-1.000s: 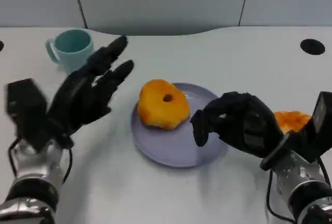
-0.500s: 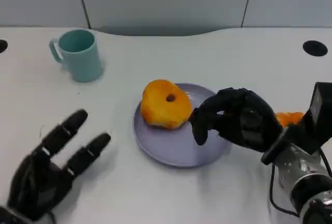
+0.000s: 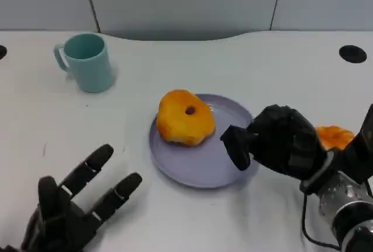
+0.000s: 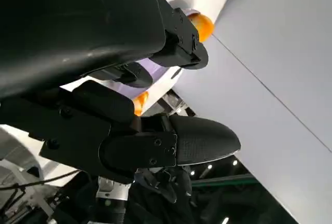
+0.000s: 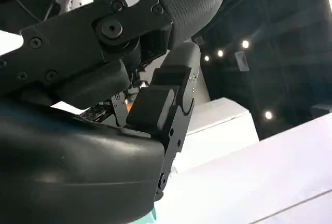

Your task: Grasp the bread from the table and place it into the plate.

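A: While the bread [image 3: 184, 117] sits on the plate's [image 3: 201, 167] left half, hands?
B: Left hand [image 3: 73, 208] near-left, fingers spread, empty. Right hand [image 3: 280, 141] at the plate's right rim, fingers curled, empty.

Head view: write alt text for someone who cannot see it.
A round orange bread sits on the left part of a lavender plate on a white table. The right hand, fingers curled, hovers at the plate's right edge; the left hand lies open at lower left. A teal mug stands far left.
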